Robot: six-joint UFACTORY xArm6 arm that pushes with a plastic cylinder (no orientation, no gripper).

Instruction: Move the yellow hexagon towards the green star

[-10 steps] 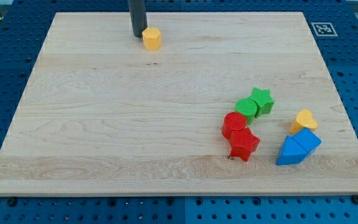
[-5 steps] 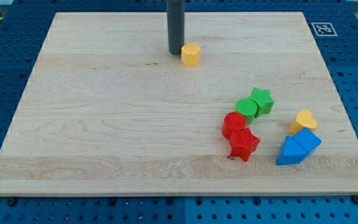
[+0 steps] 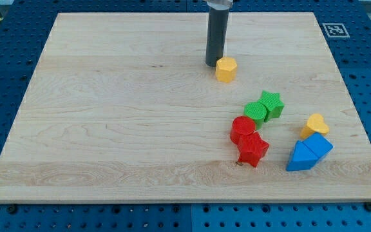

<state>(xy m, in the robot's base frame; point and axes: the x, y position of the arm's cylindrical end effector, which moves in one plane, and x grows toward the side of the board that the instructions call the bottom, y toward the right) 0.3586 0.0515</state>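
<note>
Tip pressing against yellow hexagon, no claw fitted to this rod.

Resting my tip (image 3: 212,64) at upper left of yellow hexagon (image 3: 226,69); sitting lower right, near but apart, green star (image 3: 272,103) touching green cylinder (image 3: 256,112) on wooden board (image 3: 108,129).

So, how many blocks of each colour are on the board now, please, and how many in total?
Yellow: 2, the yellow hexagon beside my tip and the yellow heart
Green: 2, the green star and the green cylinder
Red: 2, the red cylinder and the red star
Blue: 2, the blue triangle and the blue cube
Total: 8 blocks
</note>
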